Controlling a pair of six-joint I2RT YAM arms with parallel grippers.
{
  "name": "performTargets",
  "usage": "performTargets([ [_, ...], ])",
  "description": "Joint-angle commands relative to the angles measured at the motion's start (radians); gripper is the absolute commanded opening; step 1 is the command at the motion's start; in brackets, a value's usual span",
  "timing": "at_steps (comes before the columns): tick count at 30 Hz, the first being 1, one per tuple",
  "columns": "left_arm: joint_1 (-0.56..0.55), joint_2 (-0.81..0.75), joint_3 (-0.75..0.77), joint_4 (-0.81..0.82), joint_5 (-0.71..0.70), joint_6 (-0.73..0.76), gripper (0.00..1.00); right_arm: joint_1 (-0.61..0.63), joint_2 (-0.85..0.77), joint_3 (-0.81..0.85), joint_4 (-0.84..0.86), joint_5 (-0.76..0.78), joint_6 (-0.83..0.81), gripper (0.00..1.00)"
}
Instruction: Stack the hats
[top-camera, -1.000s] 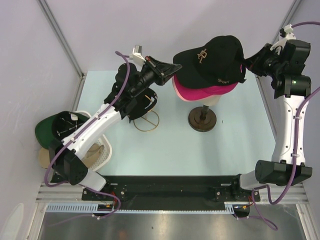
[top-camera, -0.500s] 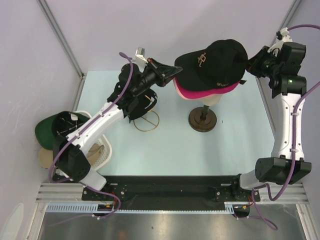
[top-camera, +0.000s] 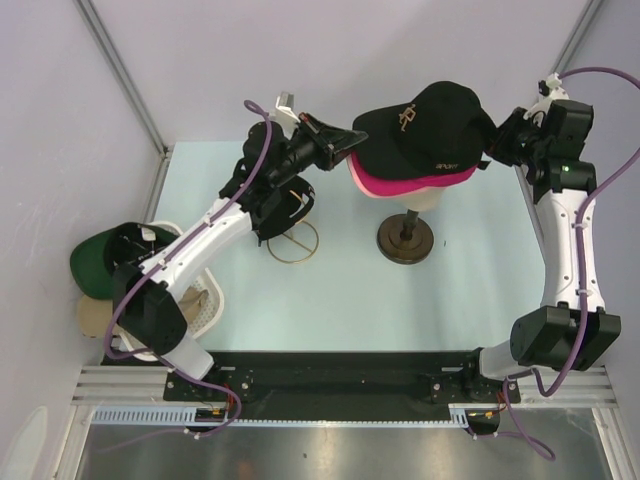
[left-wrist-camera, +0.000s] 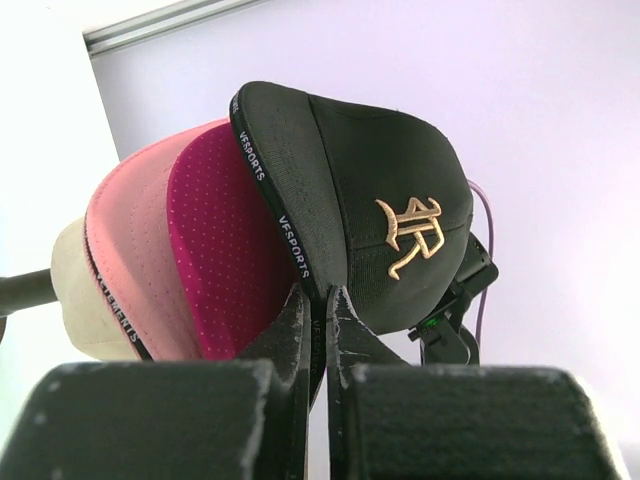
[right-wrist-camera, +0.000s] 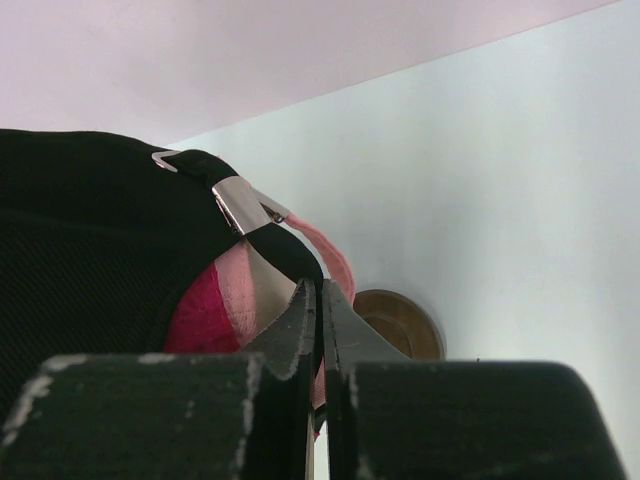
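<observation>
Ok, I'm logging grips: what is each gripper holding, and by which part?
Both hold the black cap: the left gripper pinches its brim edge, the right gripper its rear strap.

In front of the mannequin stand (top-camera: 405, 240) and to its right, the table (top-camera: 400, 310) lies bare, giving a gripper room to pass. To its left stand a wire ring (top-camera: 292, 240), then a white basket (top-camera: 207, 305) and a green cap (top-camera: 90, 262), with the left arm (top-camera: 220, 225) slanting over ring and basket. Above it, the left gripper (top-camera: 348, 145) and right gripper (top-camera: 488, 152) flank the black cap (top-camera: 430, 120), closing both sides.
</observation>
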Motion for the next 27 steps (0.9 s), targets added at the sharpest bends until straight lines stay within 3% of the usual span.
performTargets([
  [1,0.064,-0.015,-0.046,-0.219,-0.183,0.085,0.0,-0.025,0.025,-0.082,-0.159,0.127,-0.076,0.0],
  [8,0.064,0.007,-0.029,-0.227,-0.138,0.169,0.0,-0.026,-0.005,-0.092,-0.156,0.089,-0.079,0.0],
  [13,0.052,0.101,0.187,-0.224,0.05,0.315,0.0,-0.028,-0.055,-0.066,-0.095,-0.036,-0.051,0.0],
  [15,0.046,0.148,0.303,-0.34,0.054,0.387,0.0,-0.029,-0.061,-0.055,-0.084,-0.066,-0.04,0.0],
  [18,0.046,0.181,0.384,-0.446,0.043,0.441,0.0,-0.036,-0.062,-0.05,-0.084,-0.1,-0.025,0.1],
  [27,0.047,0.185,0.41,-0.491,0.043,0.464,0.0,-0.092,-0.156,-0.078,-0.07,-0.165,0.001,0.45],
])
